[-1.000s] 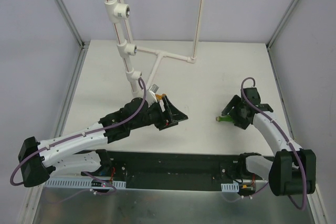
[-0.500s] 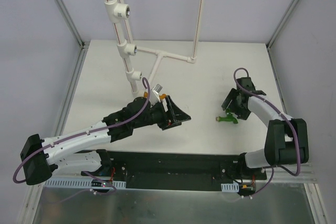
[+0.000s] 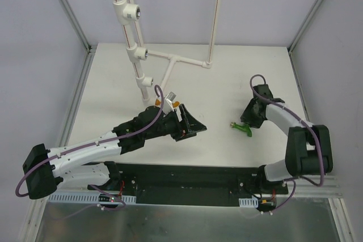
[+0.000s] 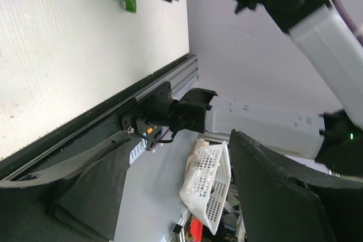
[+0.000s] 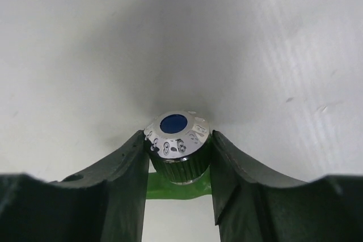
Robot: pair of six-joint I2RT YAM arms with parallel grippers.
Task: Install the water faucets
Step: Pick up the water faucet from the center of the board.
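Near the right table [image 3: 215, 83] edge, my right gripper [image 5: 179, 140] pinches the green faucet [image 3: 243, 128] by its slick cap, risking slip; left gripper [image 3: 193, 126] gapes empty.

The white desk [image 3: 227, 83] sits inside grey walls, with an aluminium post [image 3: 68, 9] at ten o'clock and another [image 3: 315, 15] at two. At eleven o'clock a white pipe riser [image 3: 131, 32] climbs off the desk. It carries three tee fittings, a top one [image 3: 126, 11], a middle one [image 3: 138, 54] and a lowest one [image 3: 145, 81], each with a metal-ringed mouth. From the middle one a branch pipe [image 3: 184, 60] runs toward three o'clock to a thin upright pipe [image 3: 215, 15]. A black rail [image 3: 187, 177] lies along the six o'clock edge, and nearer still there is a bare metal sheet [image 3: 187, 222]. Past that edge stands a white perforated basket [image 4: 207, 182].
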